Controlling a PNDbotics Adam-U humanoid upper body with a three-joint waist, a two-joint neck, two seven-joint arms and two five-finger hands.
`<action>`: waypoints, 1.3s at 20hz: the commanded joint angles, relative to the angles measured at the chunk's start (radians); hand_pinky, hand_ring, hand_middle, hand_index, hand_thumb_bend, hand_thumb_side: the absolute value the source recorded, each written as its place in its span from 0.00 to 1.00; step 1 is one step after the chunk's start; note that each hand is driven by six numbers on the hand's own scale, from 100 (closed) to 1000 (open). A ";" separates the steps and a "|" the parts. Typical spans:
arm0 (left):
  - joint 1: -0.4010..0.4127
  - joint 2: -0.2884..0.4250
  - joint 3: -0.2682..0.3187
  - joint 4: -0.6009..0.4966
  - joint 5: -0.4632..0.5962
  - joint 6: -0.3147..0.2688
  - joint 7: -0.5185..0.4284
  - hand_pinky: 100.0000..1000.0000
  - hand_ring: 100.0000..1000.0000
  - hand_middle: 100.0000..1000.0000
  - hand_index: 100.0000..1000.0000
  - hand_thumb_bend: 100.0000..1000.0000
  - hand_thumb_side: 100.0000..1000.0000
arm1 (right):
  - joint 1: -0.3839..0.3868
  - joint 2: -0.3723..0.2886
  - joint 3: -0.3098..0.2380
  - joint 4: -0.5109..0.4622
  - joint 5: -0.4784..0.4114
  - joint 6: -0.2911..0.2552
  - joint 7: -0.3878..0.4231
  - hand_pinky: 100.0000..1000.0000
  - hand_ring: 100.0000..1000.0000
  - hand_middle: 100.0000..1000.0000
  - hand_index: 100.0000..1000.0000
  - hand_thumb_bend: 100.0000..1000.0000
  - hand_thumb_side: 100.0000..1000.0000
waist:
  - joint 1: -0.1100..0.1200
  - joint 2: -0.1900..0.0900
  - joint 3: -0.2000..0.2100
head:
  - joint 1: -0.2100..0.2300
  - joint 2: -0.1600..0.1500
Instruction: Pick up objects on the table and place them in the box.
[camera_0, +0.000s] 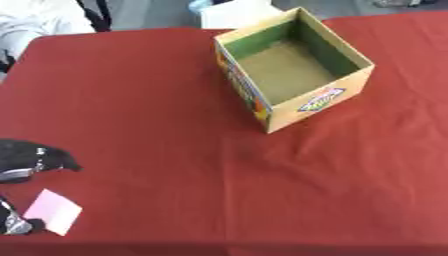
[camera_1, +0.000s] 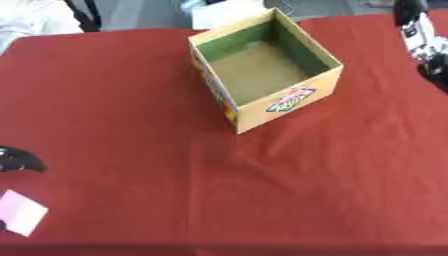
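left robot hand (camera_0: 26, 159) near pink card (camera_0: 52, 210), grip hard to tell; better to pinch the edge, then carry to open box (camera_0: 293, 65).

A red cloth (camera_0: 157, 100) covers the table and fills most of both views, with soft creases running across its near half. Past its far edge a strip of grey floor (camera_0: 149, 12) shows. At the far left corner lies something white (camera_0: 35, 22), perhaps a sleeve, with a dark strap-like shape (camera_0: 94, 15) just beside it. A white object (camera_0: 234, 14) stands beyond the cloth's far edge, and a pale blue shape (camera_0: 199, 6) touches its left side.
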 joint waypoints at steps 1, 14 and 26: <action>-0.017 0.003 -0.009 0.021 -0.014 -0.007 0.009 0.87 0.85 0.86 0.95 0.44 0.19 | -0.013 -0.008 -0.008 -0.015 0.000 0.000 0.000 0.82 0.73 0.71 0.79 0.00 0.98 | -0.005 -0.007 -0.004 | 0.005 -0.004; 0.013 0.021 0.035 0.014 0.045 0.003 -0.003 0.86 0.85 0.84 0.93 0.42 0.24 | -0.004 -0.014 -0.013 -0.015 0.009 0.003 -0.007 0.82 0.73 0.71 0.79 0.00 0.97 | -0.010 -0.005 0.001 | -0.010 -0.009; 0.074 0.075 0.097 -0.083 0.021 0.032 0.014 0.88 0.88 0.87 0.95 0.48 0.16 | 0.014 -0.018 -0.018 -0.015 0.013 0.004 -0.010 0.83 0.74 0.71 0.79 0.00 0.97 | -0.008 -0.017 0.020 | -0.031 -0.001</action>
